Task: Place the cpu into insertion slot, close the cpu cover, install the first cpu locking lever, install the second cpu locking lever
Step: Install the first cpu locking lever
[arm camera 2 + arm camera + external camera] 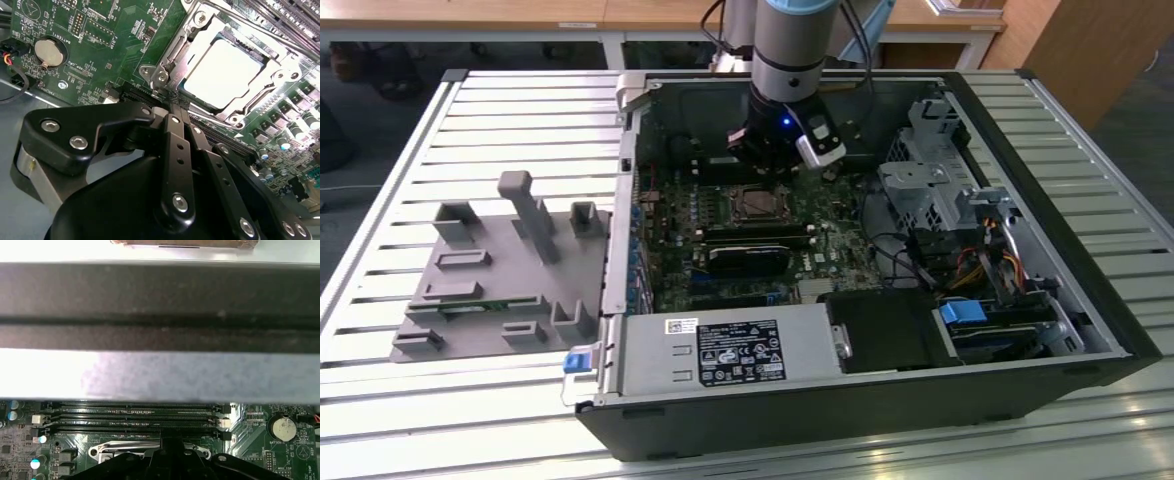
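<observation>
The cpu (225,72) lies flat in the insertion slot (235,120), its pale metal face showing through the window of the cpu cover (200,31), which is down over it. My gripper (172,107) hangs just off the socket's edge, beside a corner screw (160,76) and a thin metal lever (172,52). Its black fingers (176,131) are pressed together with nothing seen between them. In the exterior view the gripper (777,165) is inside the open computer case, just behind the socket (754,205). The first wrist view catches the socket frame (117,447) and the gripper (170,446).
Long black memory slots (135,417) run beside the socket, with the case wall (160,305) close behind. A coin battery (48,52) sits on the green board. A power supply (720,350), a drive cage (927,190) and cables crowd the case. A grey fixture (494,270) lies outside.
</observation>
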### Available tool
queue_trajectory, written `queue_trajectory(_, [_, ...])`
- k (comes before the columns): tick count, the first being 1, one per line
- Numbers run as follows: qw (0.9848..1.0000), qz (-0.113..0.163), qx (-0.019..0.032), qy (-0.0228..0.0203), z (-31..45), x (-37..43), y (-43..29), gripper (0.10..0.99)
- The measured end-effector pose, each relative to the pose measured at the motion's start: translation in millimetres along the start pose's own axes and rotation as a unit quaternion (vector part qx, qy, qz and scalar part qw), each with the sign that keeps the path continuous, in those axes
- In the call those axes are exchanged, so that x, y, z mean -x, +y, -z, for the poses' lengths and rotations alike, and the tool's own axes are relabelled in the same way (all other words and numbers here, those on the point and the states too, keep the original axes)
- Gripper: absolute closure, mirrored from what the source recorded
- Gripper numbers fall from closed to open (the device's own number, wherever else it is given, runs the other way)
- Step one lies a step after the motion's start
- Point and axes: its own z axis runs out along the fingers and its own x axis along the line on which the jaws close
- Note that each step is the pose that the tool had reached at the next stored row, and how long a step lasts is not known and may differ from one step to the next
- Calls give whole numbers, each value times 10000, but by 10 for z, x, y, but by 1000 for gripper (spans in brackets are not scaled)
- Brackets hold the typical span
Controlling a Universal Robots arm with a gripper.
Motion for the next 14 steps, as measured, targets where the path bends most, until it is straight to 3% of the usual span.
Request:
queue_trajectory(7, [10000,0,-43,3,-33,1,-6,980])
queue_trajectory(14, [10000,0,-46,1,-73,9,11,980])
